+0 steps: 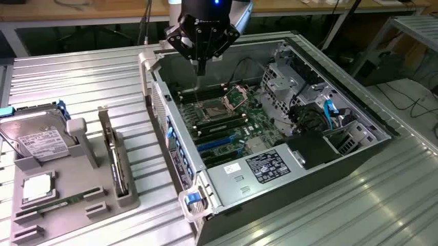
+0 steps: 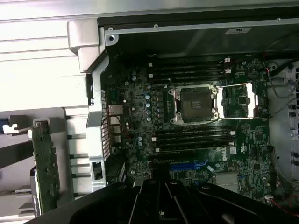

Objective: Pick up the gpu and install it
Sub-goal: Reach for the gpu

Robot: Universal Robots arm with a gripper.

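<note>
My hand [image 1: 200, 69] hangs closed, empty, over the open computer [image 1: 226, 182].
The card [image 1: 113, 154], on edge at the exterior view's left, looks light, stiff, fragile; I'd pinch its top edge.

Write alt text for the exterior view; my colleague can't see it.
The arm's gripper hangs shut and empty above the open computer case, over its motherboard. The gpu stands on edge in a grey holder on the exterior view's left, beside a hard drive, untouched.
</note>
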